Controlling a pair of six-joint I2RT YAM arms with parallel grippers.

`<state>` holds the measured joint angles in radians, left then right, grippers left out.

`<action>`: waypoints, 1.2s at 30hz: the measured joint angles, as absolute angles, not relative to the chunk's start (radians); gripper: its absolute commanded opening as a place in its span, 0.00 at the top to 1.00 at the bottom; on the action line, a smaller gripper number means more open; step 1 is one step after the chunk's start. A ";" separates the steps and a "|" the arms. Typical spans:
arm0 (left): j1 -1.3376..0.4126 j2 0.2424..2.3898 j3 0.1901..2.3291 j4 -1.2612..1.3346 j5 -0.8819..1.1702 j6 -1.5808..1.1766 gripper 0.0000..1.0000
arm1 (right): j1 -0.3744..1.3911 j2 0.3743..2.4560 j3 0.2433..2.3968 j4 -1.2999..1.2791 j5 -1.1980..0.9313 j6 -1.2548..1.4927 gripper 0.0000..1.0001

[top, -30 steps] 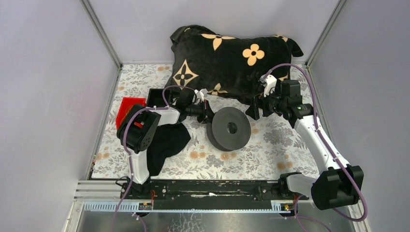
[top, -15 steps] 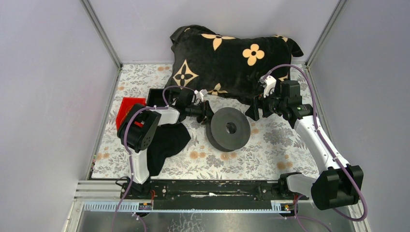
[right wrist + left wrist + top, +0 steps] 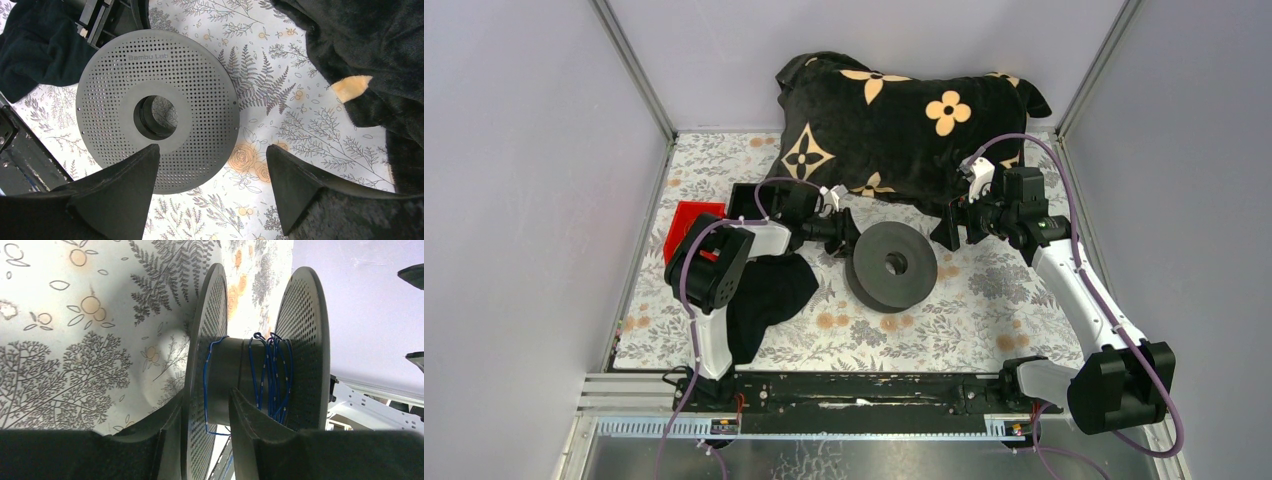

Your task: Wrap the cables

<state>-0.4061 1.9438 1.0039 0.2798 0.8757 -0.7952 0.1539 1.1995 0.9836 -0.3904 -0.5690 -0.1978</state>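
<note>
The black disc-shaped spool [image 3: 892,265] stands tilted on the floral table, mid-scene. My left gripper [image 3: 849,240] is at its left side, partly open around the spool's near flange [image 3: 197,390], one finger on either side of it. Thin blue cables [image 3: 272,375] lie in several loose turns around the spool's core, with one strand [image 3: 207,380] next to the near flange. My right gripper [image 3: 946,230] hangs open and empty to the right of the spool. The right wrist view looks down on the spool's perforated face [image 3: 160,90] between its spread fingers [image 3: 212,150].
A black pillow with cream flowers [image 3: 904,120] lies along the back, close behind my right gripper. A red box [image 3: 689,225] and a black tray [image 3: 749,200] sit at the left. A black cloth [image 3: 769,295] lies by the left arm. Grey walls enclose the table.
My left gripper has drawn back slightly to the left, and the spool has shifted left with it. The right arm has hardly moved.
</note>
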 measured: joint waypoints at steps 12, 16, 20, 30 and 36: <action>-0.387 1.962 1.001 0.244 0.863 -0.763 0.55 | 0.154 1.200 0.984 -0.390 -0.569 -0.199 0.14; -0.374 1.962 1.001 0.202 0.834 -0.738 0.54 | 0.154 1.200 0.984 -0.390 -0.570 -0.200 0.14; -0.366 1.963 1.001 0.158 0.807 -0.715 0.53 | 0.154 1.200 0.984 -0.390 -0.570 -0.203 0.14; -0.352 1.963 1.008 0.085 0.755 -0.670 0.52 | 0.154 1.200 0.983 -0.390 -0.569 -0.205 0.14; -0.352 1.941 1.022 0.039 0.699 -0.628 0.45 | 0.154 1.199 0.983 -0.390 -0.568 -0.205 0.05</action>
<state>-0.3515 1.9411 1.0218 0.0391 0.6994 -0.6277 0.1539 1.1992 0.9829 -0.3904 -0.5678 -0.2050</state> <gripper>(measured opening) 0.497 0.883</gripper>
